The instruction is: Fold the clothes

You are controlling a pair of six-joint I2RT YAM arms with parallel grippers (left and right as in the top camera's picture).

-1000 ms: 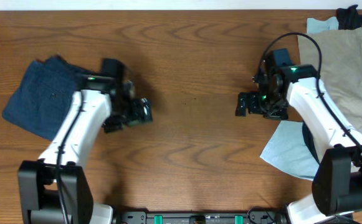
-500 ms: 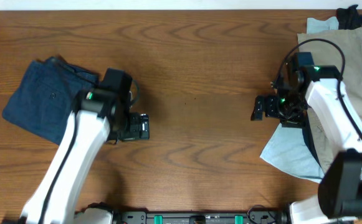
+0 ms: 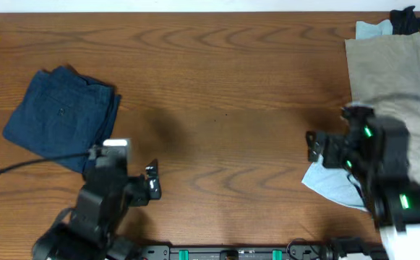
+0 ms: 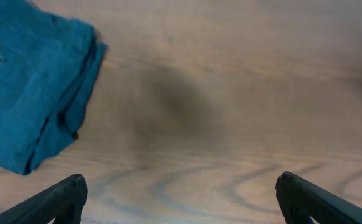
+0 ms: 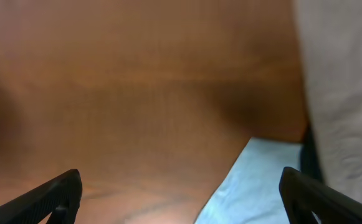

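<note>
The dark navy denim trousers [image 3: 59, 118] lie folded into a compact bundle at the left of the table; they also show at the upper left of the left wrist view [image 4: 31, 87]. My left gripper [image 3: 152, 187] is open and empty, high near the front edge, to the right of and below the trousers. In its wrist view the fingertips [image 4: 181, 199] are wide apart over bare wood. My right gripper [image 3: 315, 147] is open and empty at the right, beside the pale blue cloth. Its wrist view shows the fingertips [image 5: 181, 199] spread with nothing between.
Tan khaki trousers [image 3: 390, 72] lie at the right edge, with a pale blue cloth [image 3: 332, 177] below them and another pale blue piece [image 3: 372, 29] and a dark garment [image 3: 412, 18] at the far right corner. The pale blue cloth shows in the right wrist view [image 5: 255, 180].
Both arms have pulled back toward the front edge. The left gripper moved away from the folded trousers; the right gripper moved right and up, away from the table.
</note>
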